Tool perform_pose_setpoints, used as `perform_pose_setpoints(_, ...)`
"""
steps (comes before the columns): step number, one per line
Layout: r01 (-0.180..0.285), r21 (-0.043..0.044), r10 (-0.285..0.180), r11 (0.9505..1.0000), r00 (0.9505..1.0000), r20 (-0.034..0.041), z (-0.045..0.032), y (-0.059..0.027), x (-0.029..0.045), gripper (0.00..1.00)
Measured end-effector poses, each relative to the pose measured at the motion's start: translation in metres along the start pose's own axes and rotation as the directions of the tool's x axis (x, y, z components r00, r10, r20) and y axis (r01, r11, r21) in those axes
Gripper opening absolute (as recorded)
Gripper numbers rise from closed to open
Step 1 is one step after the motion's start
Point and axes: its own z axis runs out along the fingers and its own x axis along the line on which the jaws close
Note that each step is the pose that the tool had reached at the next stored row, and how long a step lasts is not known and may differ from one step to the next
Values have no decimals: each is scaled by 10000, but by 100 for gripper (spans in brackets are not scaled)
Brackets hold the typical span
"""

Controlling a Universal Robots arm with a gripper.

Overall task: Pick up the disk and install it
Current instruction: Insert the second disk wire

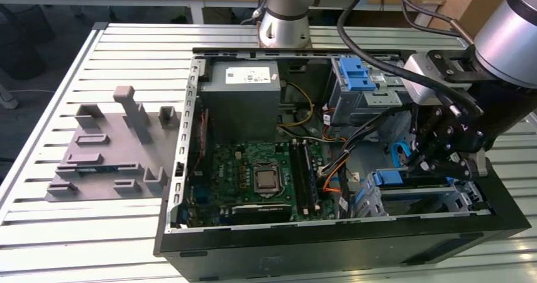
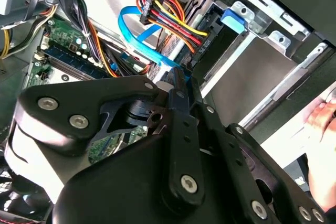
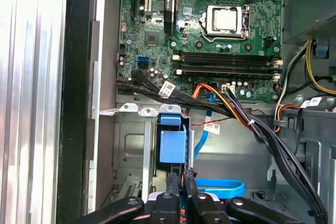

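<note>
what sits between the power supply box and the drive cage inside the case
In the exterior view, a bundle of cables, yellow, orange and black, runs across the gap between the grey power supply box and the metal drive cage with its blue tab.

Robotics lab — slatted aluminium workbench (image 1: 67, 233), opened computer case (image 1: 336, 245), desks behind

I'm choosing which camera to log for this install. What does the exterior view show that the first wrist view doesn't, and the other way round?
Of the two, the exterior view brings the grey fixture plate on the slatted table and the arm's base. The first wrist view brings the white tags on the black cable bundle and the motherboard's small blue ports. Both share the CPU socket, the blue carrier tab in the lower bay, and the gripper at that bay.
</note>
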Motion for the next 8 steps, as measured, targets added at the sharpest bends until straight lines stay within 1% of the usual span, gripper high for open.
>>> perform_pose_setpoints(8,48,-1,-48,10000,10000,3,22,-22,2,16)
